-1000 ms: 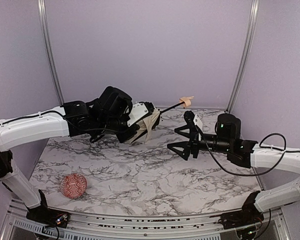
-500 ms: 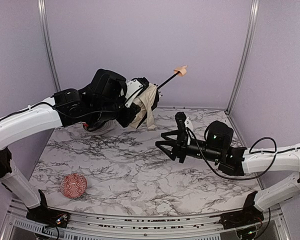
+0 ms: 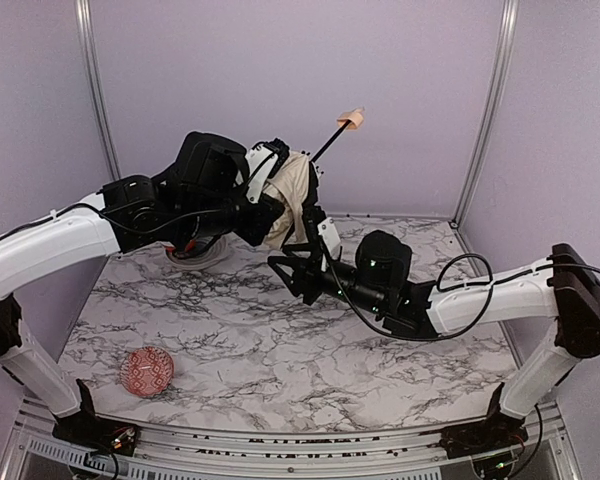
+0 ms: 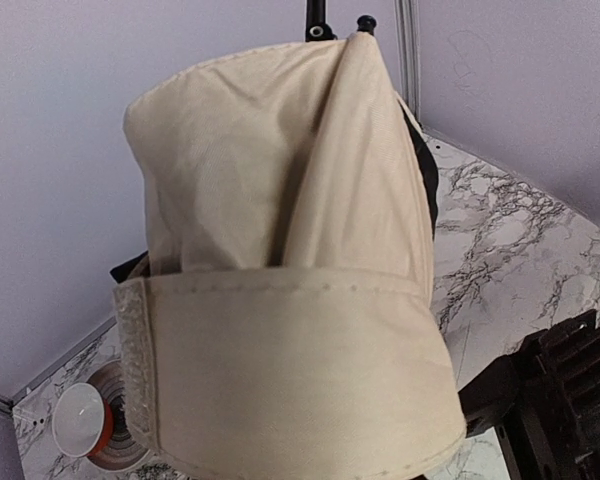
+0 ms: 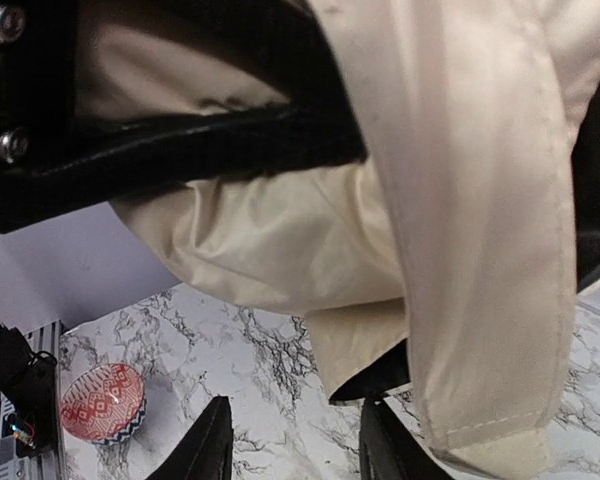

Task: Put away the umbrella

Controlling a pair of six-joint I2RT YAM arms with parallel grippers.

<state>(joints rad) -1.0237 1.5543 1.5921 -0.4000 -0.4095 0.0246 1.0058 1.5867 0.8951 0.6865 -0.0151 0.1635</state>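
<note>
The umbrella (image 3: 292, 190) is a cream-beige fabric bundle held in the air above the back of the table. Its thin black shaft slants up and right to the pale tan handle (image 3: 350, 120). My left gripper (image 3: 268, 200) is shut on the bundle. In the left wrist view the umbrella fabric (image 4: 280, 300) fills the frame and hides the fingers. My right gripper (image 3: 298, 258) sits just below the hanging fabric, open. In the right wrist view the umbrella cloth (image 5: 460, 230) hangs just above my right gripper (image 5: 295, 450), and nothing lies between the fingers.
A red patterned bowl (image 3: 147, 372) lies at the front left of the marble table (image 3: 280, 350). A red-and-white bowl (image 3: 195, 252) stands on the table under the left arm; this bowl (image 5: 102, 402) also shows in the left wrist view. Purple walls enclose the back and sides.
The left arm has lifted the umbrella higher, tilting its shaft more steeply. The right arm has swung left under the hanging fabric, and its jaws have narrowed.
</note>
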